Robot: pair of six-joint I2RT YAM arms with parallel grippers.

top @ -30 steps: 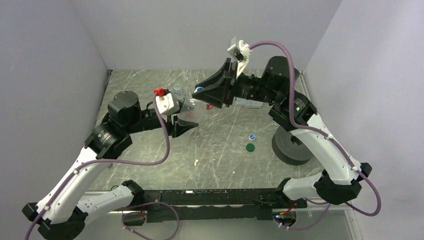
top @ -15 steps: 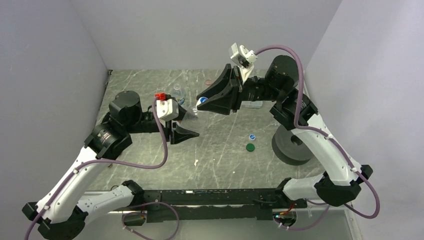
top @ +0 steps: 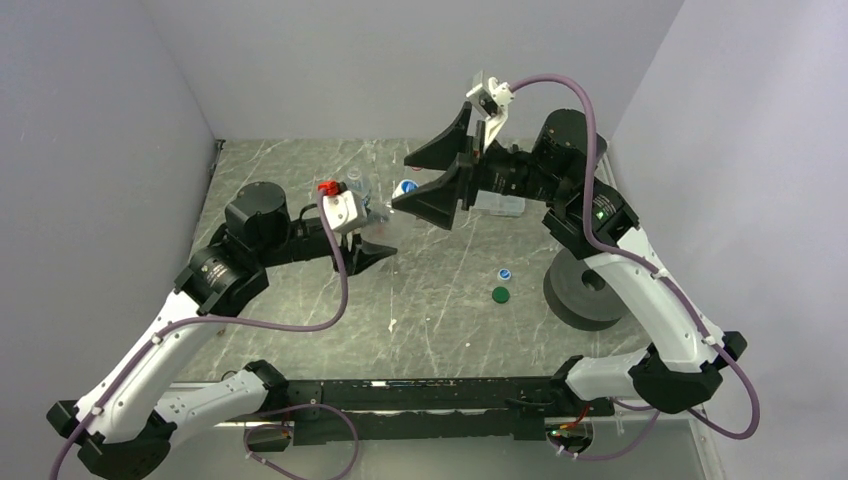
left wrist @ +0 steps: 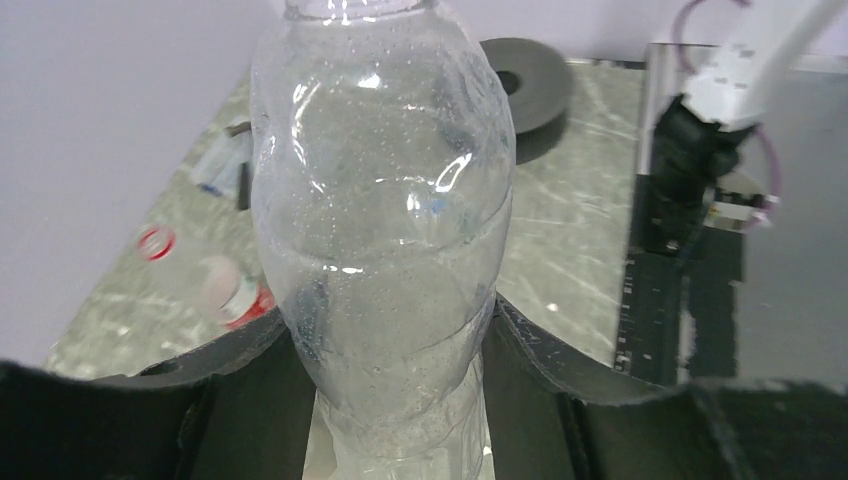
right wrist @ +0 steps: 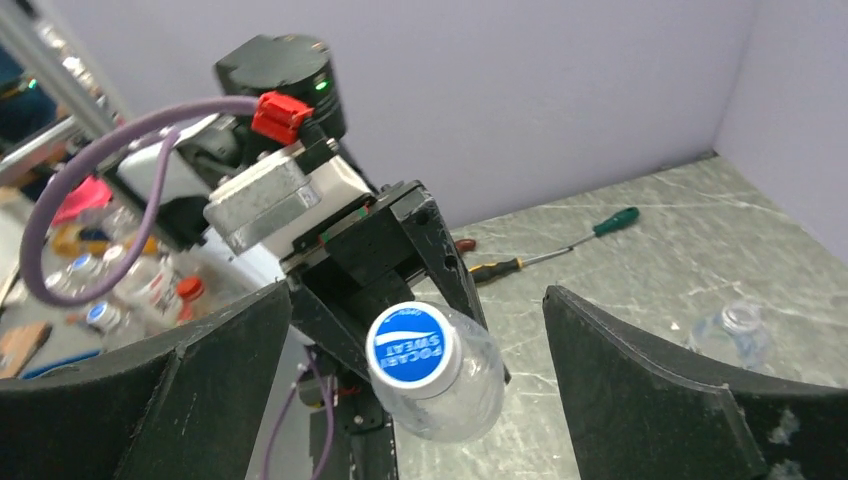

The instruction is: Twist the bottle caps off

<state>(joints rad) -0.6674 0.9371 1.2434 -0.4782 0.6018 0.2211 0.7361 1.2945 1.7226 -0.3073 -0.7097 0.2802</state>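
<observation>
Bottle caps (top: pixel 406 187): several in view, one in work. Your entries run by size.

1. right gripper (top: pixel 402 181): a second ago it sat closed in over the cap. Now its jaws stand spread wide, one either side of the cap, touching nothing.
2. left gripper (top: pixel 372 240): clenched on the lower body of the clear bottle (left wrist: pixel 385 250), holding it tilted above the table (top: pixel 300 180), neck toward the right gripper.
3. clear bottle: waisted, no label showing, fine droplets misting the inside.
4. white-and-blue cap (right wrist: pixel 410 347): seated on the neck, printed face toward the right wrist camera. You should read this as one twist stroke let go, probably to re-grip. Count this cap as not yet off.
5. dark green cap (top: pixel 500 294) and second white-and-blue cap (top: pixel 504 273): loose on the table, near each other, well apart from the bottle.
</observation>
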